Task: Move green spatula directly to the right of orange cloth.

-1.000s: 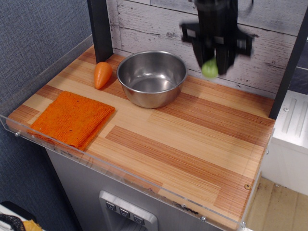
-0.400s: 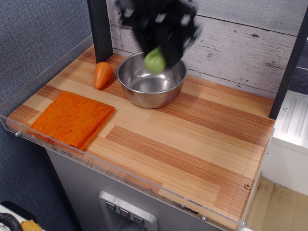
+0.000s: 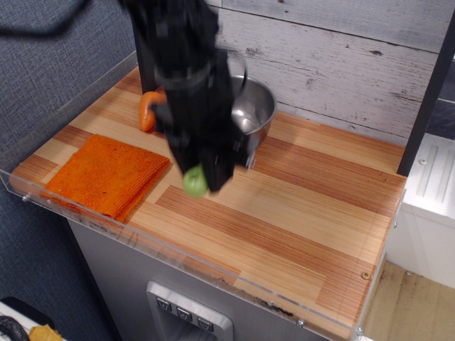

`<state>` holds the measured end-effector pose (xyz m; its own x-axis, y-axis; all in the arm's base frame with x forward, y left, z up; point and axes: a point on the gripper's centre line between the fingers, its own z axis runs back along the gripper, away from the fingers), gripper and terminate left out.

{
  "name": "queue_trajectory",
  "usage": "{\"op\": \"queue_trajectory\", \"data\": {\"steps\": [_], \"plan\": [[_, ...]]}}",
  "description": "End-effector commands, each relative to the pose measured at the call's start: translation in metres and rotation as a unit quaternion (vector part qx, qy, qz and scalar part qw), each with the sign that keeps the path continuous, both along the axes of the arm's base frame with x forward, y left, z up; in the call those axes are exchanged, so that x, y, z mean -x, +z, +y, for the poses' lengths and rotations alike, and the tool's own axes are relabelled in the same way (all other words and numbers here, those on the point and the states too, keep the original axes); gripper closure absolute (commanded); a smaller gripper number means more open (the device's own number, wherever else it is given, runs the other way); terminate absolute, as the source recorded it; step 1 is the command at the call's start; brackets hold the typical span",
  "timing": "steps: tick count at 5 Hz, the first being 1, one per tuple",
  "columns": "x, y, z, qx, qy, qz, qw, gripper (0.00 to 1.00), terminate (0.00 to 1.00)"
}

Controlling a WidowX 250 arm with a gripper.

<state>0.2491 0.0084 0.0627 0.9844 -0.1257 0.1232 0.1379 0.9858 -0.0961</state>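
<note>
**Over the counter's middle, a green spatula held beside the cloth**

Nearest the camera, the clear acrylic lip [image 3: 213, 261] runs along the front edge of the wooden counter [image 3: 298, 213], with grey cabinet face below it. Just behind that lip on the left lies the orange cloth [image 3: 106, 175], folded into a square, flat on the wood, its right corner pointing toward the middle of the counter.

Close to that right corner, the gripper [image 3: 201, 174] hangs over the wood, a blurred black mass reaching down from the upper left. Its fingers are closed on the green spatula [image 3: 195, 182]; only the rounded lime-green end shows, poking out below the black body. The blade is hidden by the gripper, so its direction cannot be told. The green end sits just to the right of the cloth in the picture, near it but apart from it. Whether the spatula touches the counter cannot be made out through the blur.

Behind the gripper stands the steel bowl [image 3: 256, 106], mostly covered by the arm, with its right rim and wall showing. To the left of the arm, a sliver of the orange carrot [image 3: 146, 112] peeks out, lying on the wood behind the cloth. Farthest back rises the whitewashed plank wall [image 3: 341, 57], with a dark upright post [image 3: 426, 99] at the right.
</note>
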Motion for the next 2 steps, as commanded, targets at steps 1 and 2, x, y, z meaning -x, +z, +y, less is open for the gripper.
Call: {"op": "queue_trajectory", "data": {"steps": [1, 2], "plan": [[-0.0101, -0.0382, 0.0148, -0.013, 0.004, 0.013, 0.9998, 1.0, 0.0], [-0.0123, -0.0468, 0.0166, -0.019, 0.01, 0.022, 0.9995, 1.0, 0.0]]}}
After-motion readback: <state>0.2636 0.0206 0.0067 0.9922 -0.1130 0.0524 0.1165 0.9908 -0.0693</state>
